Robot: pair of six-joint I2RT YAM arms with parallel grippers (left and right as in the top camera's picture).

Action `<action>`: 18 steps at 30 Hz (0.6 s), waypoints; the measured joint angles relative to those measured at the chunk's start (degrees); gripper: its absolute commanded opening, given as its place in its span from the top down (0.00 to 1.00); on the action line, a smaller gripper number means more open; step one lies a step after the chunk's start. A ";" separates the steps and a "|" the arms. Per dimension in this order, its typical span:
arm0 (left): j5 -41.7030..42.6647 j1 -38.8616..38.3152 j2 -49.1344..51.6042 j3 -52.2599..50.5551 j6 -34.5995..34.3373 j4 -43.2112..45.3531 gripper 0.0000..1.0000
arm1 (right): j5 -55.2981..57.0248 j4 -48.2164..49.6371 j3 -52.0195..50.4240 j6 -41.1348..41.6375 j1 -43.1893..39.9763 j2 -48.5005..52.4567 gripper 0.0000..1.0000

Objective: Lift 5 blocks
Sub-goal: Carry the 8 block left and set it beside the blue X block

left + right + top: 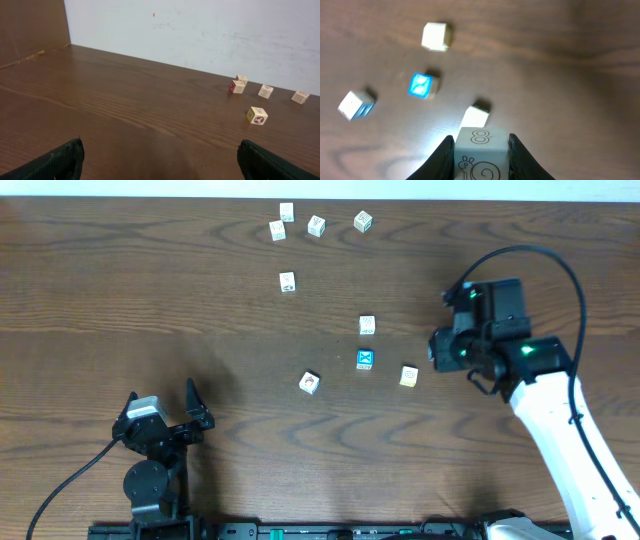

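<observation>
Overhead: the blue block [365, 359] and three others are found at mid worktop [120, 300], just left of the right end effector [447, 348]; the left end effector [163, 402], spread open by the front edge, is well apart. Left wrist: only far-edge cubes [265, 91] are shown. Right wrist: an "8" block [481, 150] is gripped by the right end effector above a cream block [476, 116].

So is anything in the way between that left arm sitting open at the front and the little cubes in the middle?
Nothing visible is. Only bare table lies between the open left jaws and the nearest cube, the one with the reddish picture. The blue cube sits further on, beyond it.
</observation>
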 measured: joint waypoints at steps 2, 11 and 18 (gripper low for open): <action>0.02 0.00 0.00 0.00 0.00 0.00 0.02 | 0.28 -0.85 -0.04 1.03 2.89 -0.04 0.98; 0.00 0.00 0.00 -0.02 -0.02 0.00 0.02 | 10.84 5.57 -7.30 10.51 17.57 -0.04 0.96; 0.00 0.00 0.00 0.00 0.00 0.00 0.02 | 13.86 17.16 -18.38 22.03 21.33 0.00 0.96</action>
